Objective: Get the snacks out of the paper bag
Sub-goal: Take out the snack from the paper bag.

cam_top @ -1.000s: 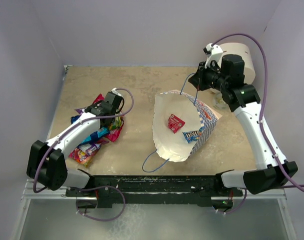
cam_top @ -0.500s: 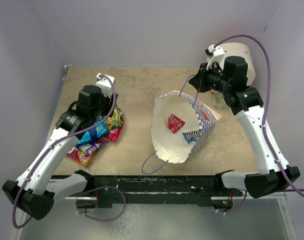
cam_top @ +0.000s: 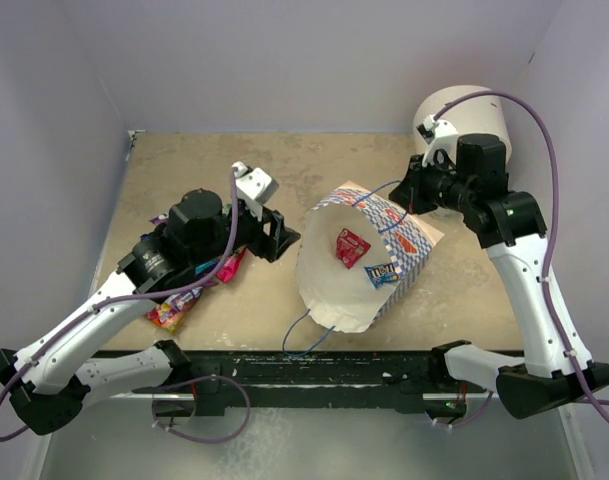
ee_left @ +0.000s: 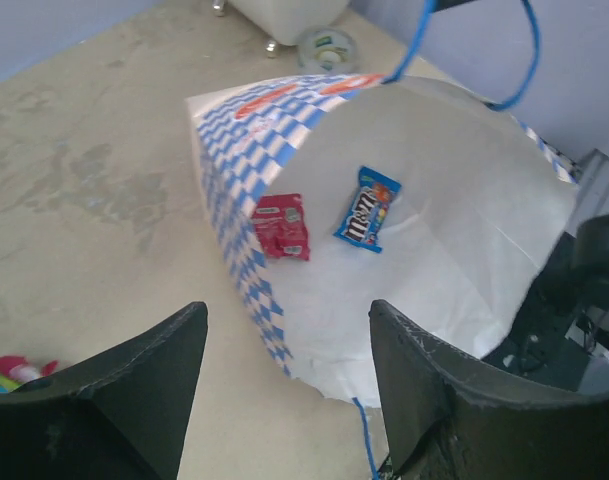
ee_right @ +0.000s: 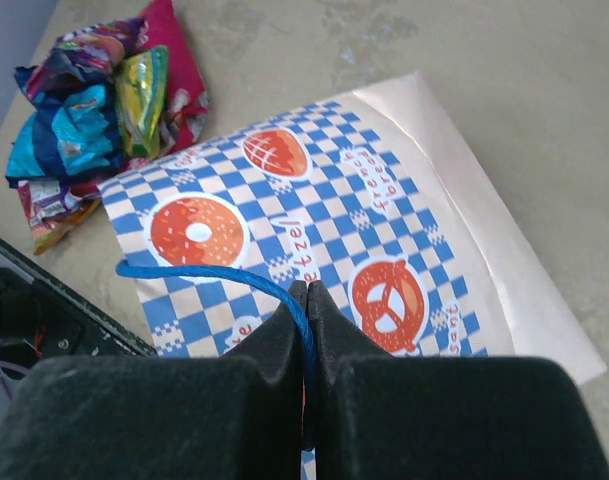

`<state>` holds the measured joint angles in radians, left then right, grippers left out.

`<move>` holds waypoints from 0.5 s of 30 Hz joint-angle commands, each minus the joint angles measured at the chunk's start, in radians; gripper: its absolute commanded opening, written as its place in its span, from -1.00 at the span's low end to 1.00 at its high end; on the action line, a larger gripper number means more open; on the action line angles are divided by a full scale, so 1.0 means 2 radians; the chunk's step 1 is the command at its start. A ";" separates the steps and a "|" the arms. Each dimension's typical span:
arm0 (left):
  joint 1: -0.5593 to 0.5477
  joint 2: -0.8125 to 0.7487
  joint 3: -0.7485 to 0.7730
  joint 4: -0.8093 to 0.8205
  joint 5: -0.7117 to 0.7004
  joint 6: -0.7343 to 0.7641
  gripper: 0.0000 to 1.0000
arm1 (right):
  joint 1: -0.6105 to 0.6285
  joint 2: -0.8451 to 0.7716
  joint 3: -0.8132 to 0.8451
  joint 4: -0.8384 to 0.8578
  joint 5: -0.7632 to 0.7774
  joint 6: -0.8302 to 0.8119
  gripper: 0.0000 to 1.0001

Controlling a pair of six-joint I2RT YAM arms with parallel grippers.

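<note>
The paper bag (cam_top: pixel 334 285) lies on its side mid-table, mouth open toward the front; its blue-and-white checked outside shows in the right wrist view (ee_right: pixel 314 215). Inside lie a red packet (cam_top: pixel 351 246) and a blue packet (cam_top: pixel 382 273), also seen in the left wrist view as the red packet (ee_left: pixel 282 226) and the blue packet (ee_left: pixel 367 209). My right gripper (cam_top: pixel 408 192) is shut on the bag's blue cord handle (ee_right: pixel 224 278) and holds it up. My left gripper (cam_top: pixel 280 238) is open and empty, just left of the bag's mouth. A pile of snacks (cam_top: pixel 189 285) lies under the left arm.
A large white cylinder (cam_top: pixel 472 118) stands at the back right behind the right arm. A small round object (ee_left: pixel 326 44) lies on the table beside it. Purple walls close the table on three sides.
My left arm has swung from the snack pile to the right, toward the bag's mouth, open and empty. The right gripper has shifted slightly right and nearer, still holding the handle.
</note>
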<state>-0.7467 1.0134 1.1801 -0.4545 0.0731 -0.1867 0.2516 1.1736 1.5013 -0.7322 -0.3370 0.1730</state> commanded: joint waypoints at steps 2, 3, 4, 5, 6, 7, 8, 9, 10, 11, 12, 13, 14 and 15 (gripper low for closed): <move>-0.064 -0.032 -0.040 0.081 0.005 -0.004 0.37 | 0.000 -0.019 0.032 -0.074 0.053 0.017 -1.00; -0.081 -0.034 -0.047 0.091 0.002 0.003 0.37 | 0.000 -0.021 0.036 -0.079 0.055 0.019 -1.00; -0.099 -0.036 -0.052 0.099 -0.003 0.009 0.36 | 0.000 -0.021 0.041 -0.085 0.055 0.023 -1.00; -0.118 -0.038 -0.057 0.110 -0.013 0.016 0.34 | 0.000 -0.022 0.046 -0.089 0.053 0.026 -1.00; -0.141 -0.037 -0.064 0.120 -0.023 0.024 0.32 | 0.000 -0.023 0.048 -0.091 0.052 0.028 -1.00; -0.165 -0.035 -0.071 0.131 -0.035 0.038 0.30 | 0.000 -0.024 0.052 -0.094 0.052 0.031 -1.00; -0.189 -0.030 -0.077 0.141 -0.048 0.052 0.26 | 0.000 -0.025 0.055 -0.098 0.053 0.035 -1.00; -0.212 -0.021 -0.079 0.149 -0.065 0.068 0.23 | 0.000 -0.025 0.059 -0.102 0.053 0.039 -1.00; -0.233 -0.010 -0.080 0.157 -0.081 0.083 0.20 | 0.000 -0.024 0.064 -0.104 0.051 0.042 -1.00; -0.247 0.005 -0.083 0.166 -0.096 0.094 0.19 | 0.000 -0.023 0.070 -0.107 0.049 0.045 -1.00; -0.253 0.020 -0.084 0.176 -0.106 0.100 0.19 | 0.000 -0.021 0.077 -0.112 0.049 0.046 -1.00; -0.253 0.037 -0.088 0.187 -0.111 0.103 0.21 | 0.000 -0.018 0.087 -0.118 0.051 0.047 -1.00; -0.253 0.056 -0.094 0.206 -0.110 0.114 0.25 | 0.000 -0.016 0.097 -0.127 0.054 0.045 -1.00; -0.253 0.076 -0.098 0.227 -0.108 0.125 0.26 | 0.000 -0.015 0.106 -0.135 0.056 0.044 -1.00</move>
<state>-1.2476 1.0512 1.0176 -0.1810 -0.0608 -0.0410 0.2516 1.1450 1.6264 -0.9489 -0.2504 0.2417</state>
